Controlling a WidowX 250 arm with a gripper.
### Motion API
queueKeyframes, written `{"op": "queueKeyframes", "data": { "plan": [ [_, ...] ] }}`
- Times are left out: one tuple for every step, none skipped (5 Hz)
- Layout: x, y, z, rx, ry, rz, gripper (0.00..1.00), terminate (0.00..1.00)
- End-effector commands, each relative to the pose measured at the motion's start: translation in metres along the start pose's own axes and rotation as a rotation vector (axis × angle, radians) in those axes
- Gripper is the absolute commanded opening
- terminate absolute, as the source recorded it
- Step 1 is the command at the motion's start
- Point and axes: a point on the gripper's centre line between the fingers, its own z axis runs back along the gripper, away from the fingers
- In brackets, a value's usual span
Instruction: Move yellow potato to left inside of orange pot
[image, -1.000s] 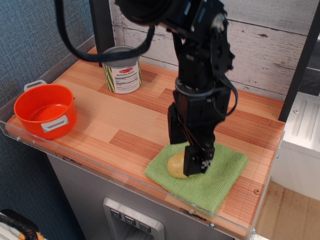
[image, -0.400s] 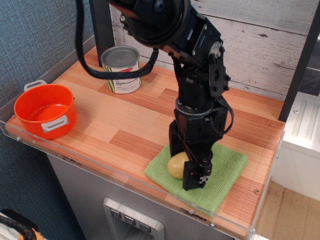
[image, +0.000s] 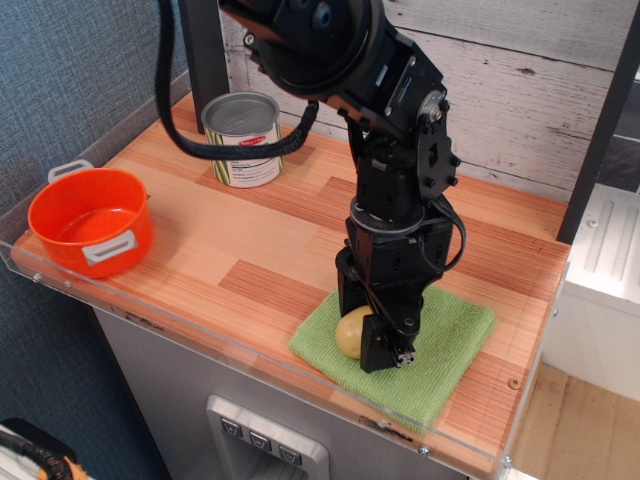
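Note:
The yellow potato (image: 352, 331) lies on a green cloth (image: 440, 352) at the front right of the wooden counter. My black gripper (image: 364, 322) is lowered straight over it. One finger stands behind the potato's left side and the other finger (image: 385, 340) is pressed against its right side, covering part of it. The jaws look closed on the potato, which still rests on the cloth. The orange pot (image: 90, 220), with grey loop handles, stands empty at the far left front corner, well away from the gripper.
A silver tin can (image: 243, 139) with a striped label stands at the back left. A clear plastic lip (image: 200, 335) runs along the counter's front edge. A plank wall rises behind and a black post (image: 205, 50) stands at the back left.
The gripper came down around the potato, and its front finger moved in against the potato's right side. The potato, pot and can have not moved.

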Motion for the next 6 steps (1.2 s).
{"op": "queueKeyframes", "data": {
  "plan": [
    [-0.011, 0.012, 0.036, 0.049, -0.082, 0.055, 0.00, 0.00],
    [-0.019, 0.026, 0.057, 0.074, -0.121, 0.132, 0.00, 0.00],
    [-0.034, 0.041, 0.071, 0.111, -0.127, 0.262, 0.00, 0.00],
    [-0.072, 0.068, 0.079, 0.146, -0.137, 0.511, 0.00, 0.00],
    [-0.109, 0.086, 0.083, 0.167, -0.166, 0.762, 0.00, 0.00],
    [-0.134, 0.104, 0.083, 0.170, -0.194, 0.944, 0.00, 0.00]
  ]
}}
